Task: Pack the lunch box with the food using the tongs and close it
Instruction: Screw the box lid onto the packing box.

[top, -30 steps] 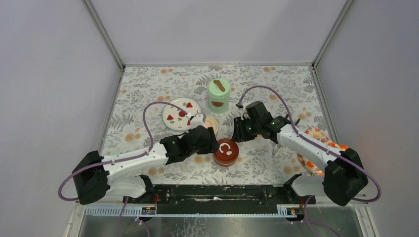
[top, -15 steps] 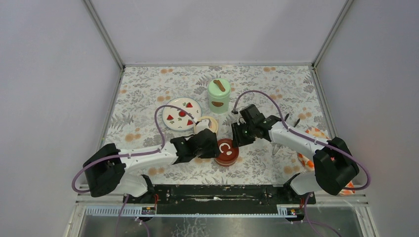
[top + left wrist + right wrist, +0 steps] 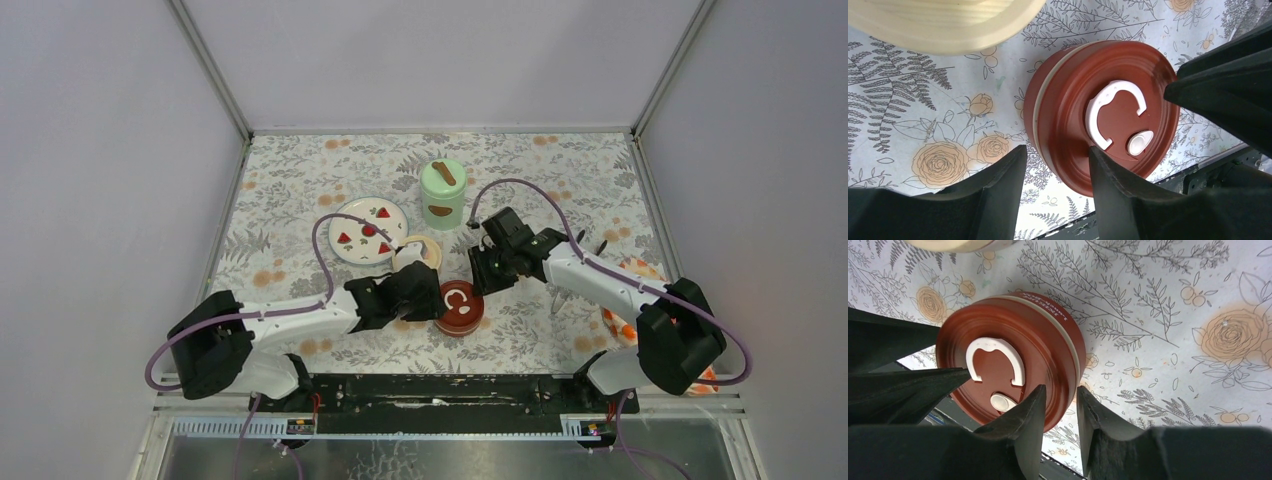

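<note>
On the bench [image 3: 560, 170], left gripper [image 3: 1057, 150] and right gripper [image 3: 1061, 388], jaws apart, each straddle the rim of the dark-red-lidded bowl [image 3: 459, 307].

The left arm [image 3: 290, 320] and right arm [image 3: 600, 285] match: white links run back from black wrist housings to bulky black blocks farthest from the fingers [image 3: 998, 192]. A purple cable [image 3: 322, 232] loops out behind each wrist. The fingers are matte black wedges, broad at the root and tapering to blunt tips.
</note>
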You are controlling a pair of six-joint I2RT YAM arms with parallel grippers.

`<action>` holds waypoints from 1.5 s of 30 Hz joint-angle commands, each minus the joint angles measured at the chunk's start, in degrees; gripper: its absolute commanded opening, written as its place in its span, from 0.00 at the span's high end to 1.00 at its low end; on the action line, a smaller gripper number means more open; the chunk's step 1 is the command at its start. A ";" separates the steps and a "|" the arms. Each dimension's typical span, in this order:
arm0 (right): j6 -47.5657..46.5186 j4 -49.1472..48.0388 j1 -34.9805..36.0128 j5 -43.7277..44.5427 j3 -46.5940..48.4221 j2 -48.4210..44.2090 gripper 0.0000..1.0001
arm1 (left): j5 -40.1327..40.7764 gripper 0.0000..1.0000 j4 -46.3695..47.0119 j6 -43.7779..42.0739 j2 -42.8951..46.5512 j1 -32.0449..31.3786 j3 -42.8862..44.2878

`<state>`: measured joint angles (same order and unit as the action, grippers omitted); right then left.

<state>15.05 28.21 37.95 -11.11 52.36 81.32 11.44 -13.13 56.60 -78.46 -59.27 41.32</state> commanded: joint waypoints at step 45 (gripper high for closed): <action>3.32 12.02 12.43 10.85 9.35 -2.18 0.61 | -2.50 0.32 -0.40 -6.16 9.11 4.33 -2.18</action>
<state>19.27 37.19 48.64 -3.53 58.57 77.01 12.34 -18.15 49.34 -69.60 -55.18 40.36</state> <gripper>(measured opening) 0.375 0.677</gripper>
